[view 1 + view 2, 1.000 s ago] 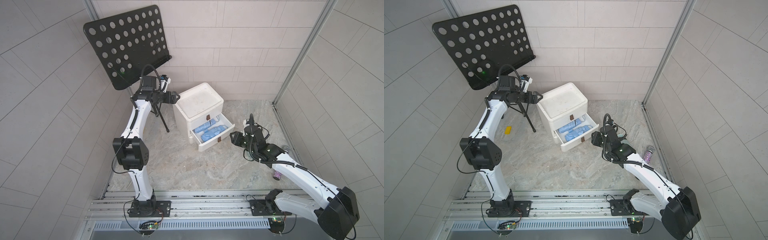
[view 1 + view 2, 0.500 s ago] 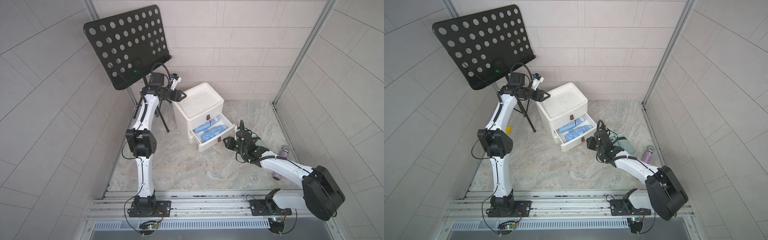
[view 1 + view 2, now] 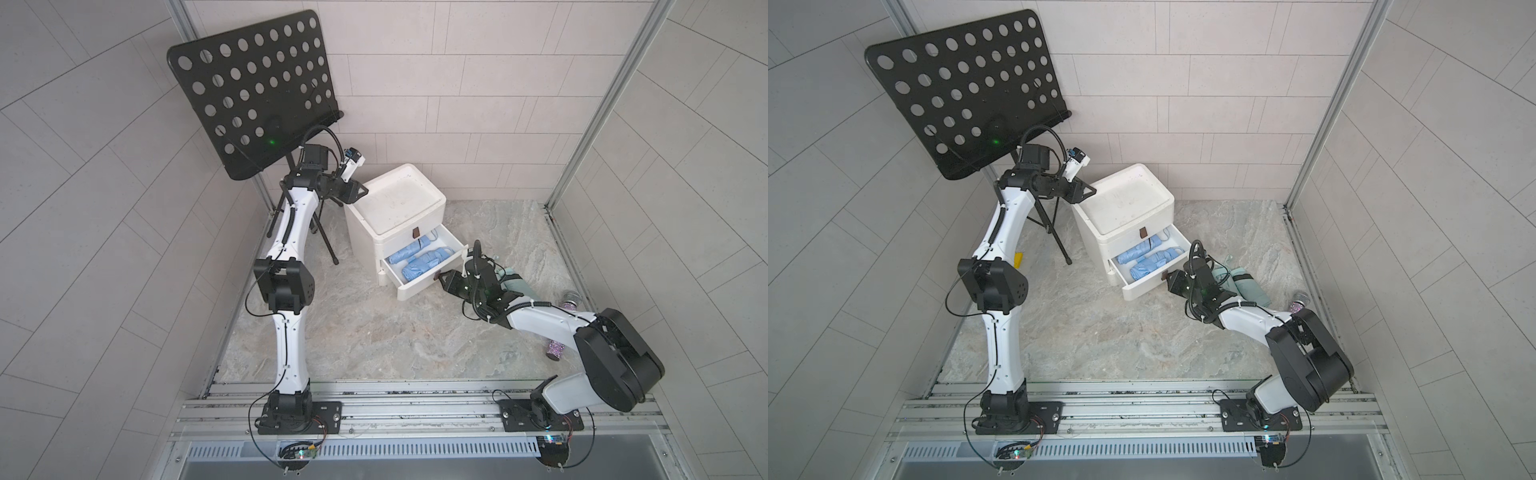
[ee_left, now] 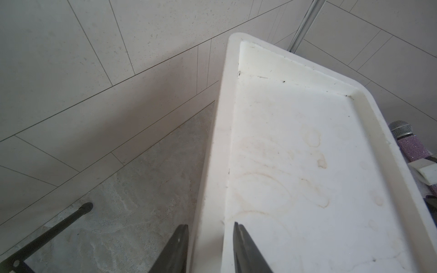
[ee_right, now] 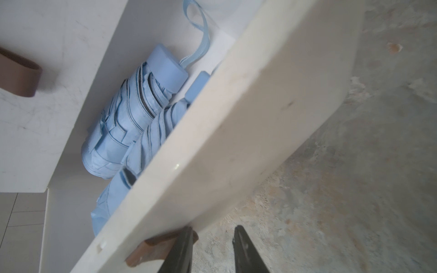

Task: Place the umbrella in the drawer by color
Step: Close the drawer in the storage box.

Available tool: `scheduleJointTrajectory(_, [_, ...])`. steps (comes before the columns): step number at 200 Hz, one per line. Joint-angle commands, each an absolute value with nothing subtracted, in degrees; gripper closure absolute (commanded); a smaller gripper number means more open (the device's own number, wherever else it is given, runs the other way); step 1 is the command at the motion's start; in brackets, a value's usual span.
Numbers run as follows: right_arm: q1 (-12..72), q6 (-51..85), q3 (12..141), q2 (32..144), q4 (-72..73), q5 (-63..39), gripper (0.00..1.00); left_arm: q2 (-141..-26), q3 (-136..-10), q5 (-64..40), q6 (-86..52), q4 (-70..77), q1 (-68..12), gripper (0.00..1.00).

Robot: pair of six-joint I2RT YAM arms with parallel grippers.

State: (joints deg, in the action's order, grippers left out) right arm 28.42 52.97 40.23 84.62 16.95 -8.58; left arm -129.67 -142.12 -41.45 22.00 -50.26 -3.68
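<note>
Bracing cabinet, reaching for tab.
My left fingers (image 4: 175, 255) pinch the rim of the white plastic cabinet (image 4: 209, 201), likely to steady it. My right fingers (image 5: 179, 255), apart and empty, sit by the brown tab (image 5: 146, 250) of the open drawer (image 3: 424, 282). Two light-blue folded umbrellas (image 3: 419, 262) lie inside, mid-frame.

The left arm (image 3: 291, 222) stands tall, elbow bent. Its left gripper (image 4: 211, 224) sits astride the cabinet (image 3: 395, 199) top's rim, jaws narrow, contact unclear. The right arm (image 3: 540, 322) lies low. Its right gripper (image 5: 214, 227) is at the cabinet's lower front, jaws slightly apart.
</note>
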Motion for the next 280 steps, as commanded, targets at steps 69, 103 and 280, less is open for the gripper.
scheduleJointTrajectory(69, [26.1,51.8,46.7,86.1,20.3,-7.7,0.70,-132.0,-142.6,-47.1,24.1,-56.8,-6.0,0.66])
scheduleJointTrajectory(103, [23.1,51.3,48.6,87.3,18.5,-7.6,0.71,-132.3,-142.9,-47.5,23.7,-56.9,-6.0,0.66])
scheduleJointTrajectory(280, [15.2,50.6,55.6,94.8,17.4,-10.8,0.71,-133.6,-144.2,-47.1,24.2,-57.2,-6.0,0.71])
